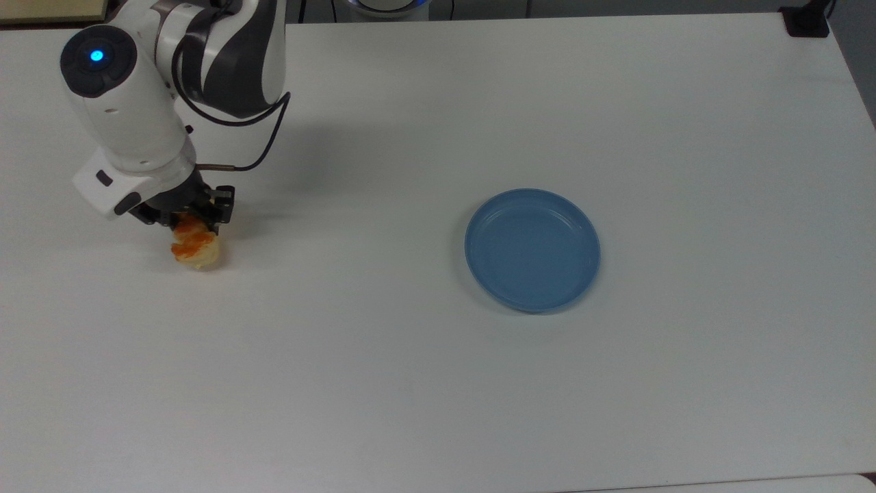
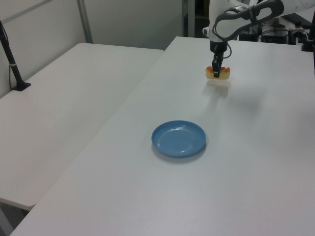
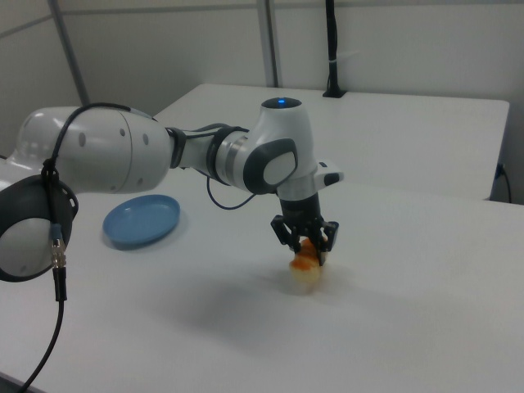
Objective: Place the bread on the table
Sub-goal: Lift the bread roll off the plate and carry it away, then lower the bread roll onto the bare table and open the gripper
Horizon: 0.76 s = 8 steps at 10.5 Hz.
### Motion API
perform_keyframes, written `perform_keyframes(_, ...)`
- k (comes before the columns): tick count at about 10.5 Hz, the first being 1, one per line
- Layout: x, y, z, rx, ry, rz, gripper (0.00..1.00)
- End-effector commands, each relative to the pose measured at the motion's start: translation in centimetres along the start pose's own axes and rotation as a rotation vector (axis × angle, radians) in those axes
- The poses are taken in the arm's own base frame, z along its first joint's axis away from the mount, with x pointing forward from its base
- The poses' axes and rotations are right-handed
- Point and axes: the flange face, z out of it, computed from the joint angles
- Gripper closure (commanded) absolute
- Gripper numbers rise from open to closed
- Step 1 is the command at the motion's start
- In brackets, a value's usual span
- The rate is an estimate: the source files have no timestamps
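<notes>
Top view: small oblong pale-tan bread loaf with orange-browned bumps (image 1: pixel 195 250) pinched at its upper part by the black two-finger end effector (image 1: pixel 186 224) of the white arm, low over the large plain white bench (image 1: pixel 438 383), well apart from the round blue plastic plate (image 1: pixel 532 250) toward the top view's right. Long axis running from the end effector toward the top view's bottom, tilted slightly right; browned bumps facing up.

Left view: bread (image 2: pixel 218 73) seen broadside, long axis roughly level across the picture, end effector (image 2: pixel 216 73) closed across its middle, fingers straddling the short width. Bread low over the bench (image 2: pixel 246 172), its shadow just beneath; contact not certain. Plate (image 2: pixel 178 139) nearer the camera, empty.

Right view: end effector (image 3: pixel 306 244) closed on the top of the bread (image 3: pixel 305 268), pale underside close to or touching the bench (image 3: pixel 393 327).

Judged handling: light, soft, easily dented; glazed top perhaps slippery. Best hold as here, across the narrow middle with mild pressure; release only once resting flat.
</notes>
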Motion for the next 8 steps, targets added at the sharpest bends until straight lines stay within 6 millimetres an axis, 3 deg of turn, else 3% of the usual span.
perform_keyframes(1, 0.2, 0.3, 1.7, -0.018, 0.048, -0.008, 0.26)
perform_keyframes(2, 0.2, 0.2, 1.8, -0.017, 0.046, -0.007, 0.0)
perform_keyframes(3, 0.3, 0.3, 1.2, -0.017, 0.053, 0.0, 0.0)
perform_keyframes(5, 1.2, -1.4, -1.0, -0.024, 0.084, 0.06, 0.0)
perform_keyframes(8, 1.6, -7.0, -8.1, -0.016, 0.091, 0.098, 0.0)
